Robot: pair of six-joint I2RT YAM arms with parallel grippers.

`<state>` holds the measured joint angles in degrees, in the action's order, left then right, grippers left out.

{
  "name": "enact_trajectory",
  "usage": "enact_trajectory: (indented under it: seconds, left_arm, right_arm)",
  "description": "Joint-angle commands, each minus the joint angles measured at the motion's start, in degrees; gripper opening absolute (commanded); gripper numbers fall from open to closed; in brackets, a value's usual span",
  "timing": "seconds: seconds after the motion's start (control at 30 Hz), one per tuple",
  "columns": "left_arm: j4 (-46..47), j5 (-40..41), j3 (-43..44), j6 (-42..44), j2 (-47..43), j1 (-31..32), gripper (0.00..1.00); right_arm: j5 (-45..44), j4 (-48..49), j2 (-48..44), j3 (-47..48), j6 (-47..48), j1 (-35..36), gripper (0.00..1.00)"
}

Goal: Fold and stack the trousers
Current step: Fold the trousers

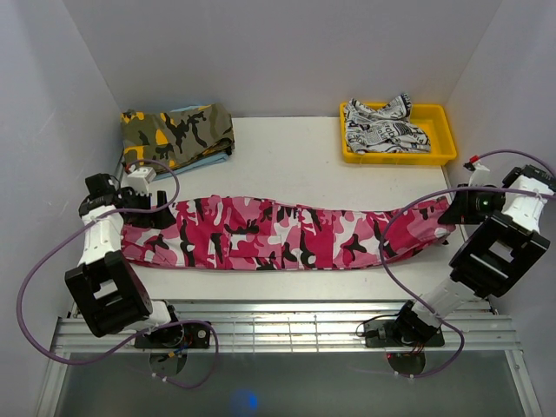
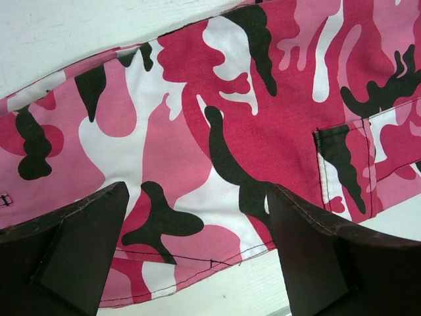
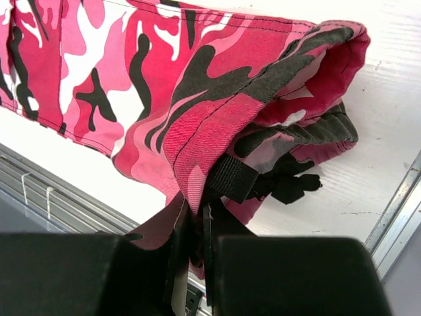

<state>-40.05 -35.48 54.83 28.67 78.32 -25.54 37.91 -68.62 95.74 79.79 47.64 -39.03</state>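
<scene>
- Trousers (image 1: 287, 233): lie across the middle of the white table (image 1: 287, 161), just on the 12 o'clock side of the metal rails (image 1: 287, 323) at the near edge.
- At 11 o'clock, well apart from them: folded olive-and-orange camouflage garment (image 1: 178, 132) on a pale blue cloth (image 1: 211, 162).
- At 1 o'clock: yellow tray (image 1: 443, 149) holding a crumpled white garment with black print (image 1: 382, 129).
- A purple cable (image 1: 387, 248) from the right arm loops over the cloth near the 3 o'clock end. Another purple cable (image 1: 170, 184) arcs by the 9 o'clock end.
- Long axis runs 9 to 3 o'clock. The wider end is at 9. The narrower end is at 3 and curves up toward 2 o'clock.
- The legs seem to lie one on the other, forming a single long band.
- Print: pink, white and black camouflage. A stitched pocket flap shows mid-length. Seams run in dark thread.
- The 3 o'clock end is bunched and rolled over on itself, with a black strap (image 3: 231, 179) and dark ties hanging from the opening.
- Left gripper (image 2: 197, 191): jaws spread wide over the 9 o'clock end, one finger either side of a flat patch of cloth, gripping nothing. I cannot tell whether the fingertips touch the cloth.
- Right gripper (image 3: 194, 214): fingers pressed together, with a fold of the 3 o'clock end pinched between them.
</scene>
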Motion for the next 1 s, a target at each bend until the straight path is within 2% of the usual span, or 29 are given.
enact_trajectory:
  seconds: [0.0,0.1,0.2,0.3,0.33,0.37,0.4,0.43,0.47,0.67,0.83,0.97]
  left_arm:
    - [0.24,-0.38,1.69,0.16,-0.72,-0.21,0.98]
    - [0.15,0.33,1.42,0.16,-0.37,-0.21,0.98]
    - [0.15,-0.02,1.60,-0.01,-0.19,-0.21,0.98]
    - [0.15,-0.29,1.68,-0.19,-0.10,-0.21,0.98]
    - [0.15,-0.37,1.69,-0.28,-0.01,-0.21,0.98]
    - [0.15,-0.37,1.77,-0.28,0.25,-0.21,0.98]
    - [0.06,-0.37,1.86,-0.36,0.25,-0.21,0.98]
    - [-0.29,-0.46,1.95,-0.45,0.34,-0.21,0.98]
    - [-0.46,-0.46,2.04,-0.37,0.34,-0.21,0.98]
    - [-0.91,-1.43,2.48,-0.98,-0.37,-0.21,0.98]
    - [-1.52,-2.13,3.61,-2.12,-0.19,-0.12,0.98]
    - [-1.70,-2.22,4.67,-2.56,0.16,-0.12,0.98]
  right_arm:
    - [-0.91,0.42,-0.12,0.28,-0.18,-0.96,0.08]
    - [-2.39,0.59,-0.21,1.16,-0.09,-0.96,0.08]
    - [-8.71,1.99,0.23,-1.38,0.44,-1.49,0.08]
    - [-17.67,8.57,0.32,-7.43,0.35,-2.98,0.09]
    - [-21.87,10.33,1.28,-8.50,0.35,-3.51,0.22]
    - [-23.74,13.39,1.90,-9.47,0.18,-3.95,0.63]
    - [-24.46,14.29,2.51,-10.00,-0.61,-4.74,0.84]
    - [-23.77,14.56,3.39,-10.00,-1.14,-7.01,1.00]
    - [-23.50,14.74,3.83,-9.92,-1.75,-7.99,0.90]
    - [-16.83,16.32,6.21,-8.77,-5.97,-11.69,0.92]
    - [-12.34,17.73,12.43,-6.23,-10.63,-10.90,1.00]
    - [-11.72,18.69,16.22,-6.30,-13.00,-10.28,0.92]
